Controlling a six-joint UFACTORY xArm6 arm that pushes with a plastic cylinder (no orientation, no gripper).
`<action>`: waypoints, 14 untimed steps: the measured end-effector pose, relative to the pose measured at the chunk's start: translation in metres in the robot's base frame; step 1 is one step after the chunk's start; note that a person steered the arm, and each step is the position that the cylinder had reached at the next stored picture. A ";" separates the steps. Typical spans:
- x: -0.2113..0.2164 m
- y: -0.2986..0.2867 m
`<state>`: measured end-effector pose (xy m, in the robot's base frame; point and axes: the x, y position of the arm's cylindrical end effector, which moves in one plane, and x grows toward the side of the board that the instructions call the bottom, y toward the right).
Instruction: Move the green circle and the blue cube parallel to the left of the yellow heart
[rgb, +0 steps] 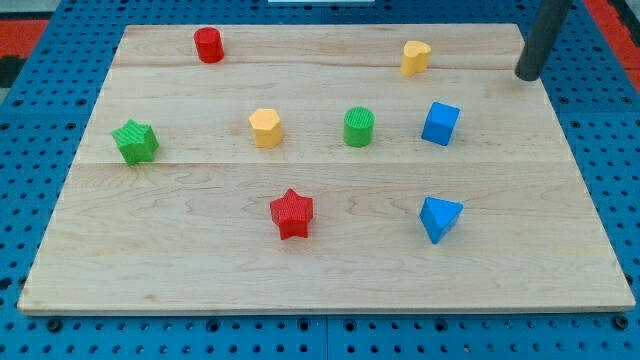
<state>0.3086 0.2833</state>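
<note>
Dark and cylindrical, the rod enters from the view's top right corner, where its upper part is cut off by the frame edge; my tip (527, 74) rests at the wooden board's (330, 270) right rim, touching no block. It has no jaws to open or close, and it holds nothing.

Nearest to my tip, at about eight o'clock from it, sits the blue plastic cube (440, 123), one corner turned toward the view's bottom. Just beside the cube at nine o'clock stands the green ribbed circle (359, 127), an upright short cylinder, apart from the cube. The yellow heart (416, 57) lies at nine o'clock from my tip, near the board's top edge, at roughly eleven o'clock from the cube; its lobes are hard to make out at this size.

Farther out, a yellow hexagon block (265, 127) sits at nine o'clock from the green circle, and a green star (135, 141) beyond it. A red cylinder (208, 45) stands near the top left. A red star (292, 213) and a blue triangular block (440, 218) lie toward the view's bottom.
</note>
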 end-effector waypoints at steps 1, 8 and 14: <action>0.103 -0.004; 0.002 -0.205; 0.016 -0.391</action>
<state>0.3251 -0.1077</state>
